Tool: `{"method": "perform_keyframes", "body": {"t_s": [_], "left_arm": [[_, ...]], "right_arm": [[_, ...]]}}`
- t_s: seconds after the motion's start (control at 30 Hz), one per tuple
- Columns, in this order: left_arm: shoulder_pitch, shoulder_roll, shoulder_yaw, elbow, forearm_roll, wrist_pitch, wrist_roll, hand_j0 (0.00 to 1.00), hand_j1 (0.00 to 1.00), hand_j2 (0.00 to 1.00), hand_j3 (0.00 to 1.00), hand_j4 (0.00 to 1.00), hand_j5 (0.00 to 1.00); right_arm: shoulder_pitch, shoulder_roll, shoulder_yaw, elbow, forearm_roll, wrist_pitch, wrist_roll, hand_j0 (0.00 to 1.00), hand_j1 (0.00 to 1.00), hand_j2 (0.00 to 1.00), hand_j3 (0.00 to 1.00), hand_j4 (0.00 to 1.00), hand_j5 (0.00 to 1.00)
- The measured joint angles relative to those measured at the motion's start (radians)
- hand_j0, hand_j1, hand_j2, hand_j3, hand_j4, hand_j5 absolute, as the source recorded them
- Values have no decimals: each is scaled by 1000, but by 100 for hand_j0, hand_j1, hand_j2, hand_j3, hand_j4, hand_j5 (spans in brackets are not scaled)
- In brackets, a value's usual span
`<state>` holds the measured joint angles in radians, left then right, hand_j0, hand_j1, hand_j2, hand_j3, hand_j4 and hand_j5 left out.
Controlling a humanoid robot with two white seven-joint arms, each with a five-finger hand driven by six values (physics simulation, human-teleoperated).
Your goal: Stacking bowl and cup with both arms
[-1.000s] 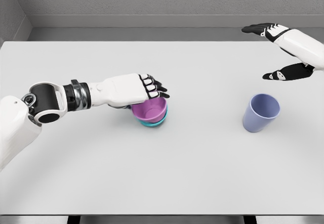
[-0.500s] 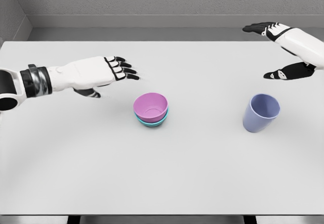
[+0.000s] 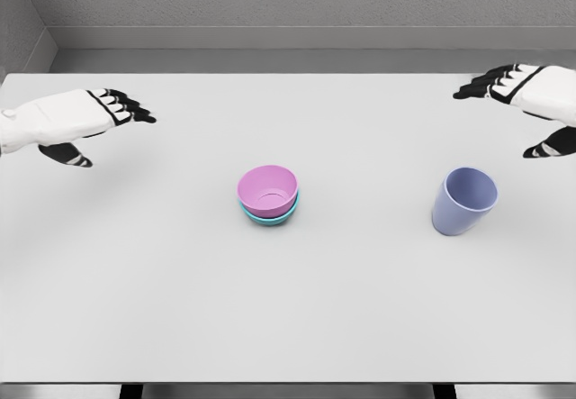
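A glossy pink bowl [image 3: 267, 189] sits nested in a teal bowl [image 3: 270, 216] at the centre of the pale grey bench [image 3: 288, 309]. A lavender plastic cup [image 3: 464, 201], seemingly tilted, stands at three o'clock. The left hand [image 3: 67, 122] at ten o'clock and the right hand [image 3: 531, 97] at two o'clock hover spread, holding nothing.

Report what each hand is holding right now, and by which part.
Nothing is held. The left hand and right hand hover open, apart from the pink bowl and the lavender plastic cup.
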<state>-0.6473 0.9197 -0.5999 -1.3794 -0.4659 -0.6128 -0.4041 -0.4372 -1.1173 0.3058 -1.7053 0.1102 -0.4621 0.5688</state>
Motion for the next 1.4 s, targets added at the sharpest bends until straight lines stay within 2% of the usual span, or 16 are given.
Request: {"method": "perform_keyframes", "body": {"t_s": [0.2, 0.57, 0.9, 1.03, 1.2, 1.4], "left_arm": [[0, 5, -2, 3, 2, 0, 0, 100, 100, 100, 100, 100, 100], [2, 7, -3, 3, 2, 0, -1, 100, 100, 100, 100, 100, 100], [3, 7, -7, 3, 1, 0, -1, 100, 100, 100, 100, 100, 100], [6, 7, -7, 2, 1, 0, -1, 100, 100, 100, 100, 100, 100], [8, 7, -7, 2, 0, 0, -1, 100, 100, 100, 100, 100, 100], [9, 7, -8, 1, 1, 0, -1, 100, 100, 100, 100, 100, 100]], "right_arm": [[77, 5, 3, 0, 10, -15, 37, 100, 100, 100, 100, 100, 100], [115, 1, 12, -3, 13, -60, 42, 100, 100, 100, 100, 100, 100], [98, 7, 63, 8, 16, -48, 42, 100, 100, 100, 100, 100, 100], [26, 12, 115, 23, 17, -36, 42, 100, 100, 100, 100, 100, 100], [5, 26, 172, 45, 19, -26, 42, 100, 100, 100, 100, 100, 100], [-2, 36, 193, 50, 19, -20, 42, 100, 100, 100, 100, 100, 100]]}}
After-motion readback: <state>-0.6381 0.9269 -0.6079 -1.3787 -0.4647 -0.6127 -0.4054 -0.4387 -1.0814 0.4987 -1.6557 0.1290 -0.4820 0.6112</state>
